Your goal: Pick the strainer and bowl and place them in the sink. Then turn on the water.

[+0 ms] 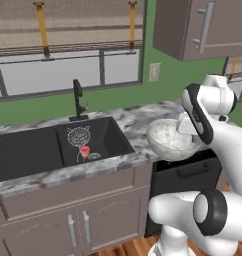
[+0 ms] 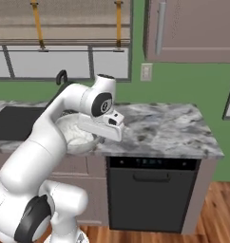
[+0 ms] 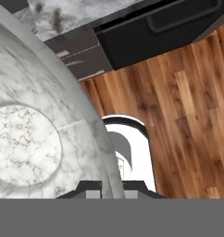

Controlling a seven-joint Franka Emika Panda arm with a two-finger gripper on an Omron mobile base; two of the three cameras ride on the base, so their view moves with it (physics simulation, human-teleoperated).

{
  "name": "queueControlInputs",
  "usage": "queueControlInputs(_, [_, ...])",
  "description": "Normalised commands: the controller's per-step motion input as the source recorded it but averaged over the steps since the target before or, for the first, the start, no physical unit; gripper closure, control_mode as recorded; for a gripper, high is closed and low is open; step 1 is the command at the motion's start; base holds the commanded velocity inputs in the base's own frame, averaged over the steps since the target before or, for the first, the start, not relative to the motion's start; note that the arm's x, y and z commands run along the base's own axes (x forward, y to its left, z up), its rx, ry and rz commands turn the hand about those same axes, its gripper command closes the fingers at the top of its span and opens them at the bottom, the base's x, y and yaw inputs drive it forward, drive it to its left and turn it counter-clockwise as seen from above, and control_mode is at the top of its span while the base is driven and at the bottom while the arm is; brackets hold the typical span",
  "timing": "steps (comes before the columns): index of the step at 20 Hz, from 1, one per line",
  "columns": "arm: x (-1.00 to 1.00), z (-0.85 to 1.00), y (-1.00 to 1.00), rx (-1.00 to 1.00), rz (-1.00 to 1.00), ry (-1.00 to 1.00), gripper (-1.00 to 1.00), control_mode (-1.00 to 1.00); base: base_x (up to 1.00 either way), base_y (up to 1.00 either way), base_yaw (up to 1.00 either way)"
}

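The tool [image 3: 111, 185] was clamped nearly shut on the rim of the bowl [image 1: 171, 140], holding it raised over the counter's [image 1: 135, 122] front edge, just right of the sink [image 1: 43, 150]. The bowl tilted, its mouth facing up and leftward. The strainer [image 1: 78, 136] lay in the sink's right basin, handle toward the front edge.

Table [image 1: 133, 122]: grey-white marbled top, run along the green wall above brown cabinet fronts and a black appliance front.

Sink [image 1: 23, 152]: black, double-basin, set into the table's left part; a slim black faucet [image 1: 78, 100] is mounted at its back edge.

Strainer [image 1: 78, 137]: wire mesh, laid in the right basin.

Right part of the table, toward the far right corner: bare marbled surface is seen.
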Motion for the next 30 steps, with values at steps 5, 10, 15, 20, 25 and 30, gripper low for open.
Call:
queueControlInputs(5, [0.0, 0.0, 0.0, 0.0, 0.0, 0.0, 1.0, 1.0, 0.35, -0.25, 0.06])
queueControlInputs(10, [0.0, 0.0, 0.0, 0.0, 0.0, 0.0, 1.0, 1.0, 0.49, -0.24, 0.09])
queueControlInputs(15, [0.0, 0.0, 0.0, 0.0, 0.0, 0.0, 1.0, 1.0, 0.49, -0.15, 0.09])
queueControlInputs(20, [0.0, 0.0, 0.0, 0.0, 0.0, 0.0, 1.0, 1.0, 0.42, 0.0, 0.02])
queueControlInputs(25, [0.0, 0.0, 0.0, 0.0, 0.0, 0.0, 1.0, 1.0, 0.5, 0.0, 0.07])
queueControlInputs(30, [0.0, 0.0, 0.0, 0.0, 0.0, 0.0, 1.0, 1.0, 0.44, 0.0, 0.15])
